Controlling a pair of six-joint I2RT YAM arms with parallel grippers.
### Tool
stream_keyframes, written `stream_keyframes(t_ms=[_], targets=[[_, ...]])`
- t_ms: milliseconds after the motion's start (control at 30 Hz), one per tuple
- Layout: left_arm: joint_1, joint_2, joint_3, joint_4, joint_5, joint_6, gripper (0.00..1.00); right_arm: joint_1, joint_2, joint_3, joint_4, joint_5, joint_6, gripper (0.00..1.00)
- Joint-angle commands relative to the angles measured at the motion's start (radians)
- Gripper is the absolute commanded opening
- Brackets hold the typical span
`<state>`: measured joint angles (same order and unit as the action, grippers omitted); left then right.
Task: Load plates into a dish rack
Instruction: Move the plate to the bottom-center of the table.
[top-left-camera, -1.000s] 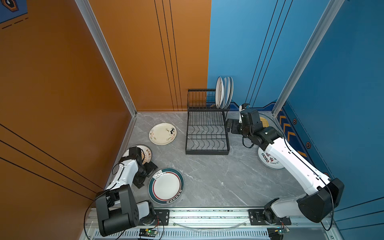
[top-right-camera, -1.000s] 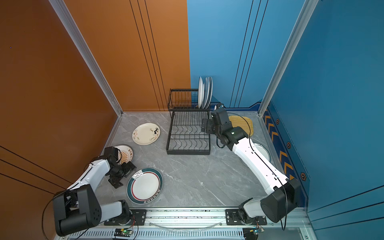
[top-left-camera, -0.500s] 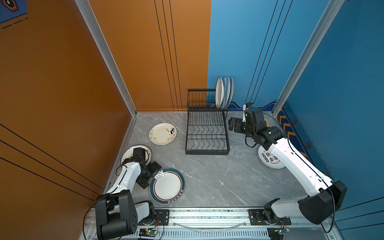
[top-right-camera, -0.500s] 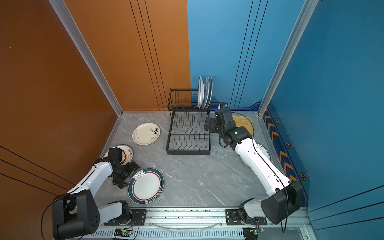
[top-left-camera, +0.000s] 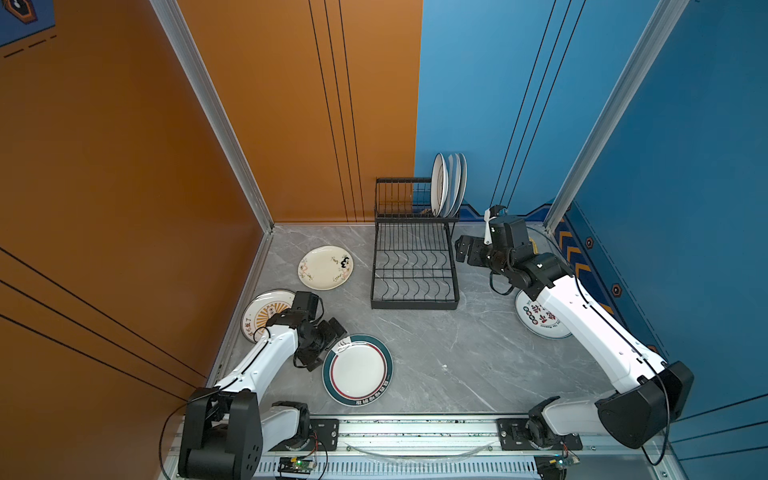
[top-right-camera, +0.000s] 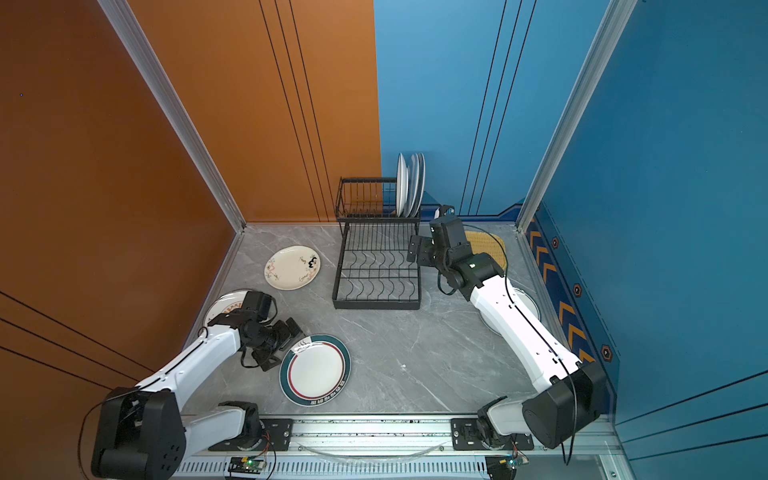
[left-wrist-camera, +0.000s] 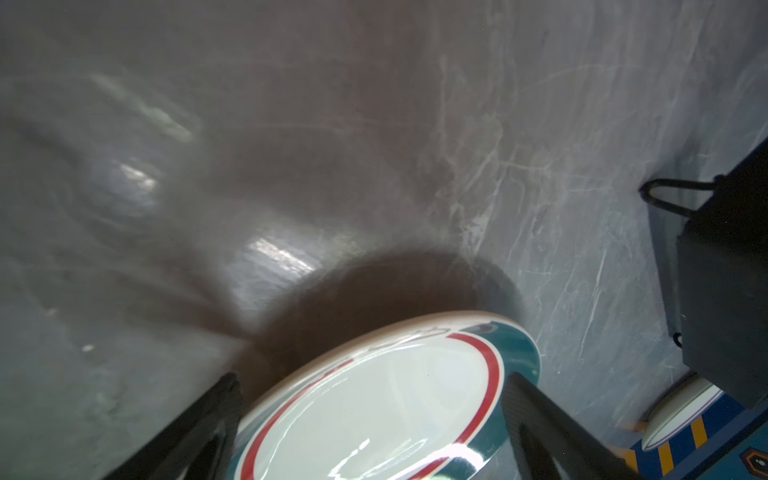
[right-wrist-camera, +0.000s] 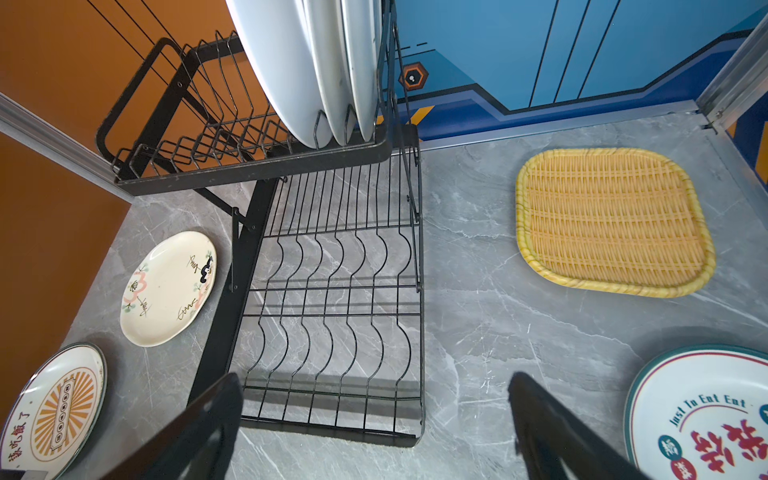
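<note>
Right wrist view: three white plates (right-wrist-camera: 291, 62) upright in raised rear tier of dish rack (right-wrist-camera: 249, 166). On grey surface (top-left-camera: 457, 353) around it: teal-rimmed plate (top-left-camera: 358, 370), cream plate (top-left-camera: 325, 267), sunburst plate (top-left-camera: 262, 316), red-print plate (top-left-camera: 534, 322), yellow woven tray (right-wrist-camera: 611, 220). Left claw (left-wrist-camera: 372, 384) spread wide, edge of teal-rimmed plate lying in the gap. Right claw (right-wrist-camera: 374, 380) spread wide, holding nothing, well above the level of lower tier of rack, on the tray's side.

The left arm (top-left-camera: 266, 357) and the right arm (top-left-camera: 590, 320) wear smooth white shells between bulky black joint housings, with thin black cables looping alongside. Black screwed base plates (top-left-camera: 324, 428) fix them onto the ribbed silver rail (top-left-camera: 415, 434). Farther from that rail, the left end effector (top-left-camera: 326, 347) and the right end effector (top-left-camera: 460, 249) are matte black.
</note>
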<state>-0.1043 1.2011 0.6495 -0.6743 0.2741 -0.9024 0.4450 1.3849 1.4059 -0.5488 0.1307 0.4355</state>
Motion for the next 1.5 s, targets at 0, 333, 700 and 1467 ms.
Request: stream_keyframes(t_ms=[0,333,700,1467], targets=[[-0.067,0.044,0.03,0.07,0.056,-0.056,0.98,0.001,-0.007,0.005,-0.038,-0.01,0.012,1.0],[-0.14,0.037,0.113,-0.083,-0.071,0.109,0.99,0.006,-0.027,-0.004,-0.076,-0.016,0.015,1.0],[-0.22,-0.074,-0.05,-0.03,-0.072,0.204,0.99,-0.001,-0.036,-0.016,-0.079,-0.042,0.008,1.0],[-0.423,0.205,-0.018,0.363,0.216,0.294,0.95,-0.034,-0.08,-0.046,-0.083,-0.071,0.003,1.0]])
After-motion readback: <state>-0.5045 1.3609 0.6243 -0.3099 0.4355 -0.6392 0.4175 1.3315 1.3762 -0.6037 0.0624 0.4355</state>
